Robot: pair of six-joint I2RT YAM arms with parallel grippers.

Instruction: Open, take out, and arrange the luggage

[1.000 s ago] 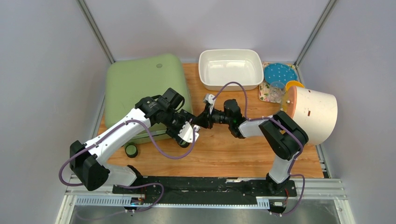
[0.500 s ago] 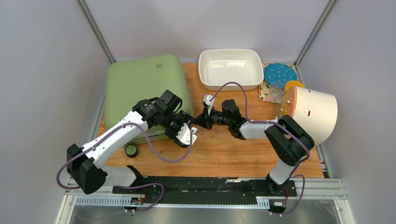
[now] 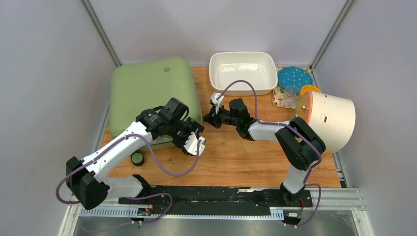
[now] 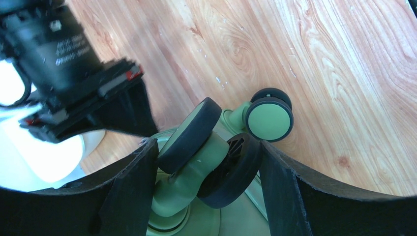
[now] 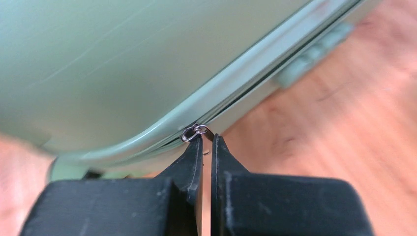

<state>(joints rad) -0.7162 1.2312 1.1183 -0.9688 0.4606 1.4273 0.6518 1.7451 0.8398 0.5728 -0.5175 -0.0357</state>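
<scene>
- The luggage (image 3: 147, 91) lies flat at the back-left of the worktop (image 3: 236, 162), lid down and seam shut wherever I can see it. So nothing is opened, taken out or arranged.
- My left pincer (image 3: 196, 142) is at the case's near-right corner, spread wide either side of a caster wheel (image 4: 189, 135) and clamping it.
- My right pincer (image 3: 206, 119) is at the case's right edge, tips pressed together on the zipper pull (image 5: 190, 133). In the wrist view the little ring pokes out just above the tips.
- I reckon we're at the very start. The pull is gripped, but the zip has yet to be run round, then it's lid up and contents out.
- Against a second ago, the right pincer was part-way ajar, a touch nearer me and off the shell. It has slid in toward the back and nipped shut.
- The left arm's elbow has shifted a little left and nearer me, while its pincer has scarcely shifted and is as wide as it was.
</scene>
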